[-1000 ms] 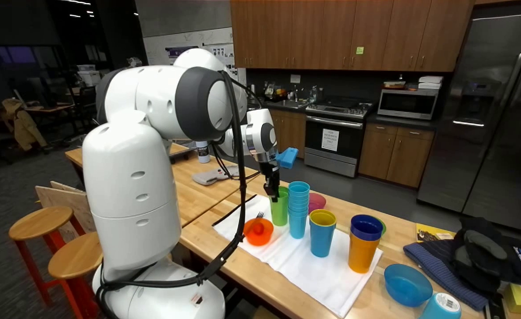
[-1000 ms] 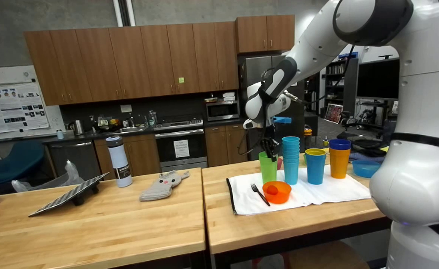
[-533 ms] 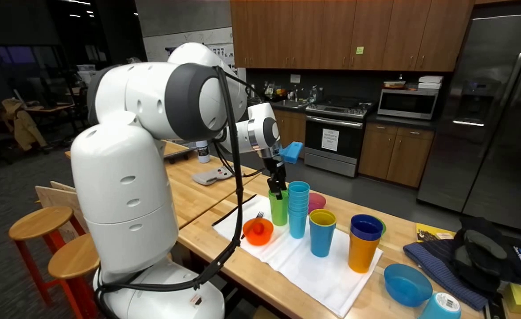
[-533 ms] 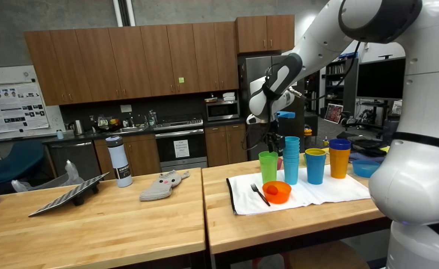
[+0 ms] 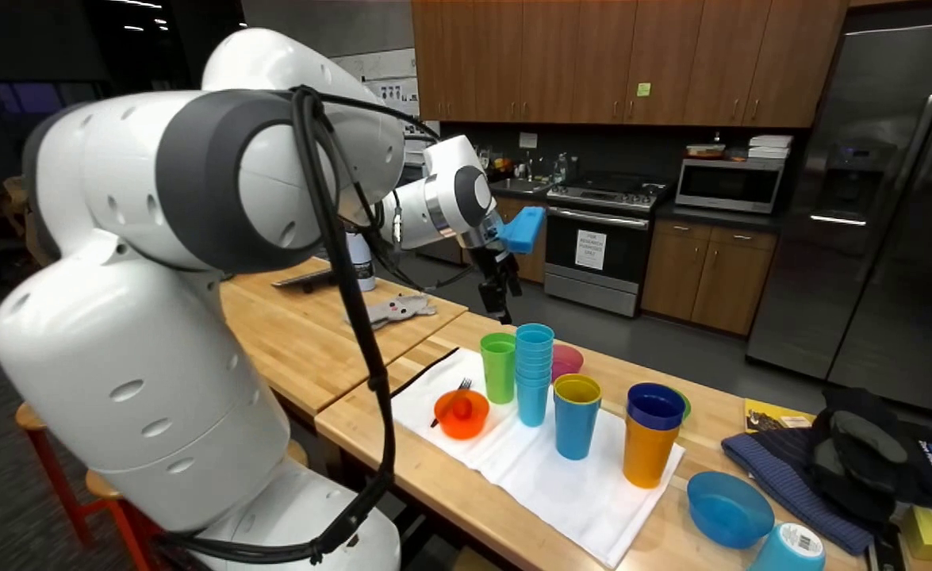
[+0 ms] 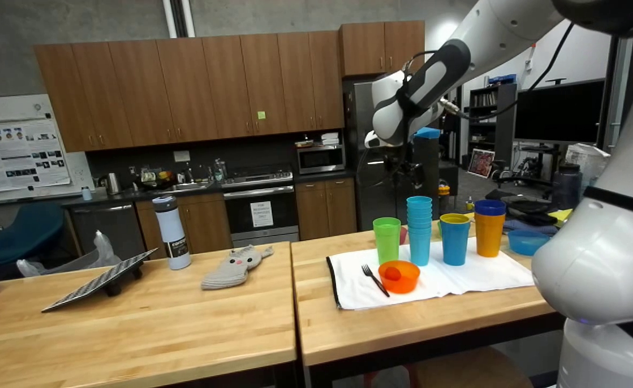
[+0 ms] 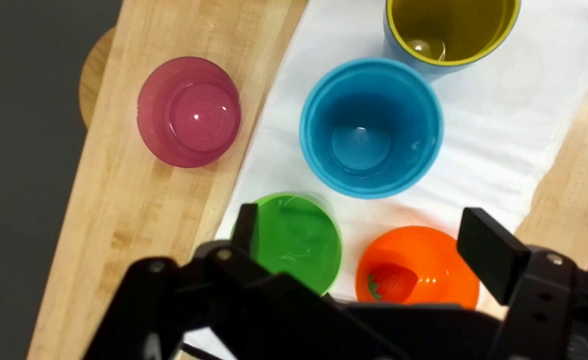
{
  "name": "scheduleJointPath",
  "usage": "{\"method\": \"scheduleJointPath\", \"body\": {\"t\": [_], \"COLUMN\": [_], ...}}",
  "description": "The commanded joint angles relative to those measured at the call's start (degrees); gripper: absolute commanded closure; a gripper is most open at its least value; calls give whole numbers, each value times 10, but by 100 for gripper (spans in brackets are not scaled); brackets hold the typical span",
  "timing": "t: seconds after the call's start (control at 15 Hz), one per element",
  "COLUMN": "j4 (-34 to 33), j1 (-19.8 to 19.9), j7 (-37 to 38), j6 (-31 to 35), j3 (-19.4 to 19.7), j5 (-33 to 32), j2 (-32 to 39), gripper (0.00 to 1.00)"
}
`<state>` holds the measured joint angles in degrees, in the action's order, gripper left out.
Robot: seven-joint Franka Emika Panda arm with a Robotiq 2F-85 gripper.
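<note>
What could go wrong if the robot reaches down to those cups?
In the wrist view, one black finger of the open tool overlaps the tall green plastic cup, so going straight down might tip it.
The tall stack of light blue plastic cups stands close beside it; a sideways bump could topple the stack.
Both stand on the rectangular white cloth; snagging that might drag them together.

You're in a lab kitchen: far off, a range (image 5: pixel 628 252) bears a "research purposes only" sign (image 5: pixel 590 249), with microwave (image 5: pixel 729 186) and refrigerator (image 5: pixel 862 206) to its right.
</note>
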<state>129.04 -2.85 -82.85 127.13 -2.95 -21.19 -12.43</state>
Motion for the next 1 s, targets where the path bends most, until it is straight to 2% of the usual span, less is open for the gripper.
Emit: {"method": "scheduleJointPath", "body": {"t": [0.0, 0.27, 0.4, 0.6, 0.67, 0.73, 0.93], "j4": [53, 112, 151, 177, 186, 164, 180], "j1": [5, 28, 48, 77, 76, 67, 76], "j7": [13, 15, 7, -5, -11, 0, -9], "j6": [-3, -20, -30, -28, -20, -32, -27], "j3": [12, 32, 58, 106, 128, 105, 131], "j5": [-26, -81, -103, -113, -96, -103, -101], "j2": [-88, -171, -222, -247, -254, -228, -244], "gripper": [0, 0, 0, 0, 0, 0, 0]}}
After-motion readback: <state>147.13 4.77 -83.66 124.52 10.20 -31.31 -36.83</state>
